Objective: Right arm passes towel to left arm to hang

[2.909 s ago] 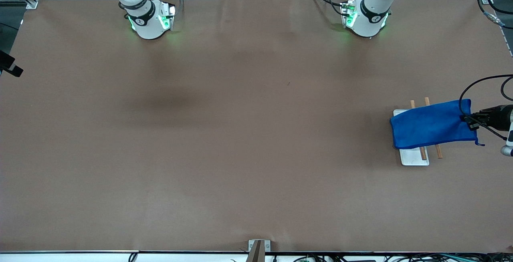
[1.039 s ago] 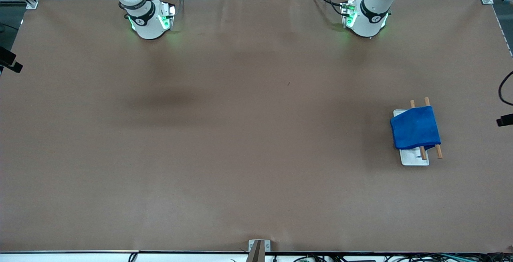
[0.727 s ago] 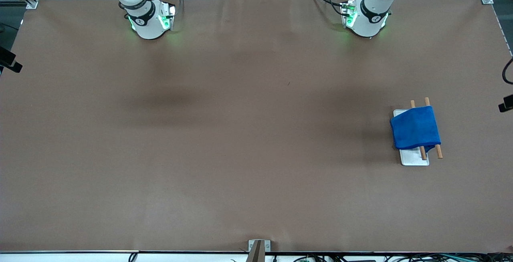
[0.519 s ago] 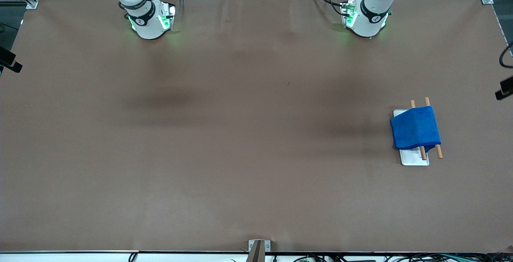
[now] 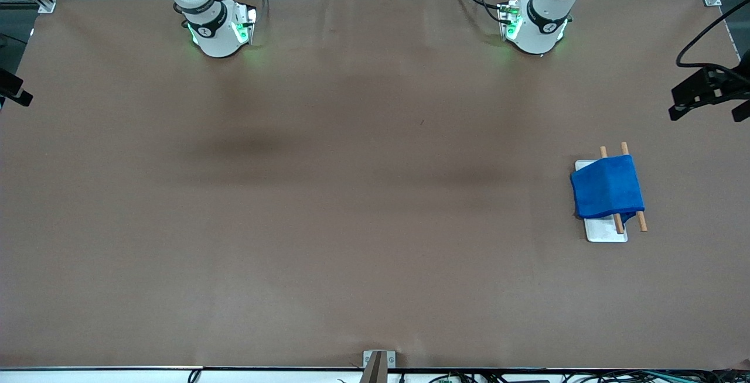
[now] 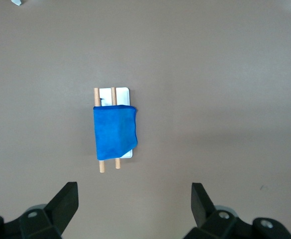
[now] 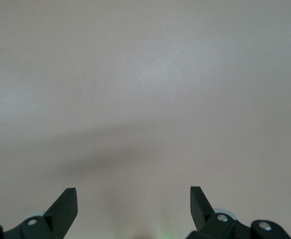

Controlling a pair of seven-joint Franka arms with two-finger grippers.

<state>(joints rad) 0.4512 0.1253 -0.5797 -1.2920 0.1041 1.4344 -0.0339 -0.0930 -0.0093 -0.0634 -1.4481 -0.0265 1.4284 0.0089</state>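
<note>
Blue plush towel (image 5: 607,187) drapes over two wooden dowels (image 5: 641,221), hiding most of the white rack (image 5: 603,231) near the desk's (image 5: 351,195) left-arm end. Left gripper (image 6: 134,209), half cut off at that edge, has wide, empty jaws. Right gripper (image 7: 133,208) likewise gapes over bare desk.

A bright blue soft cloth towel (image 5: 606,188) is seen draped on a white flat rack base (image 5: 604,231) with two light brown wooden rods (image 5: 641,220). A plain brown table covering (image 5: 351,195) is seen beneath, and black gripper fingers (image 6: 65,204) are shown.

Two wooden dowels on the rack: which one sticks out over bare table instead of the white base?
The wooden dowel toward the left arm's end of the table; the other dowel ends over the white rack base, both under the bright blue towel.
</note>
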